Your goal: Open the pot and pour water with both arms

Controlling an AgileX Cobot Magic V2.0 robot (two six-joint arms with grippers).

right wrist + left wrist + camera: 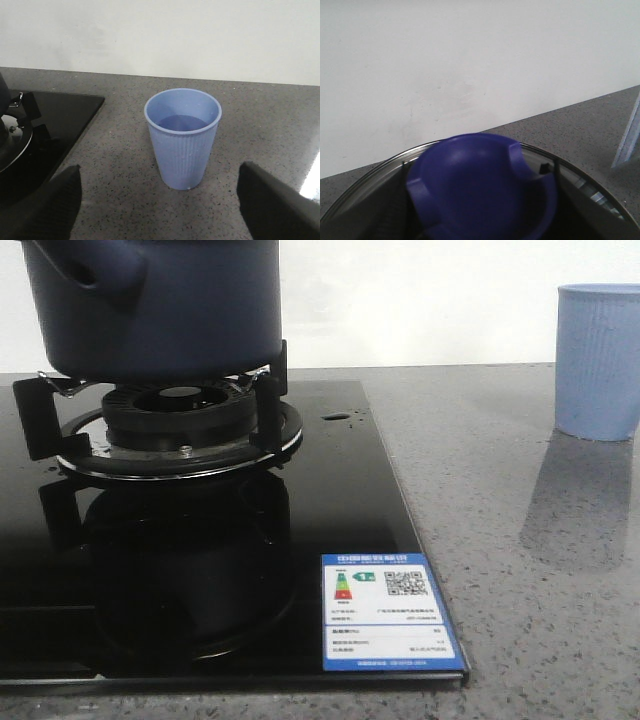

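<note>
The large round dark navy-blue pot (160, 305) sits on the black burner grate (170, 420) of the glossy black glass hob (330, 500). Nearest in the right wrist view, the right gripper (162, 200) spreads wide, its 2 dark fingers (45, 205) apart on either side of the light blue ribbed cup (182, 137) standing upright on the grey speckled counter (120, 150). The left wrist view shows the left gripper's dark fingers on either side of a rounded purple-blue knob (480, 187) over a metal-rimmed disc; the left gripper's state I cannot tell.

This is a kitchen. A black glass gas hob (330, 500) is set into a speckled grey stone desk (520, 540), its burner (175, 410) and pan supports carrying a dark navy pot (180, 300). An energy-rating sticker (388, 612) sits on the hob's near right corner. A ribbed light blue cup (183, 137) stands on the right, before a plain white wall (160, 35).
</note>
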